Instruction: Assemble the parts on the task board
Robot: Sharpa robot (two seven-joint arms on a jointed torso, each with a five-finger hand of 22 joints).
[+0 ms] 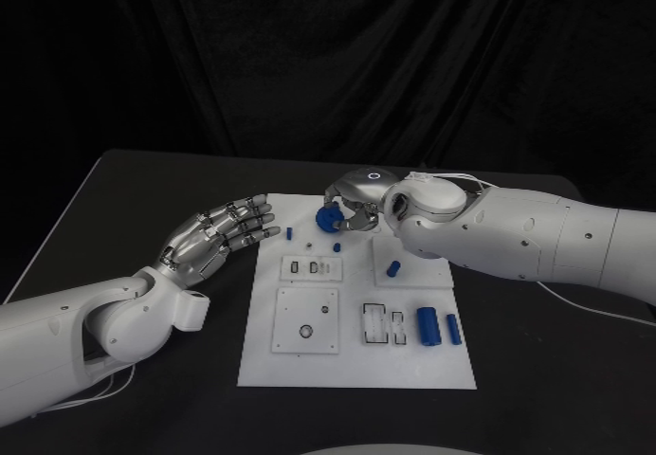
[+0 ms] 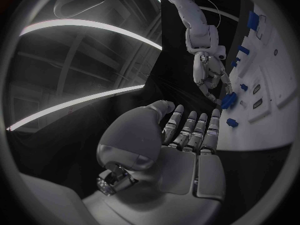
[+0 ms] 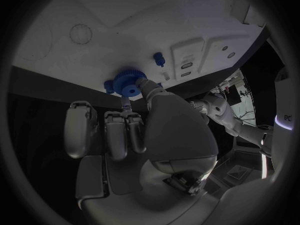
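One blue gear sits at the far edge of the white task board, pinched between the fingertips of the right hand; the right wrist view shows its toothed rim pressed against a fingertip, just over the board's edge. Six smaller blue parts lie elsewhere on the board in the head view: a short peg near the far left corner, a tiny pin beside it, a stubby piece on the raised right panel, and two cylinders lying side by side near the right edge, plus one I cannot make out clearly. Three recessed plates with slots occupy the board's middle. The left hand hovers beside the board's left edge, fingers spread and extended, holding nothing.
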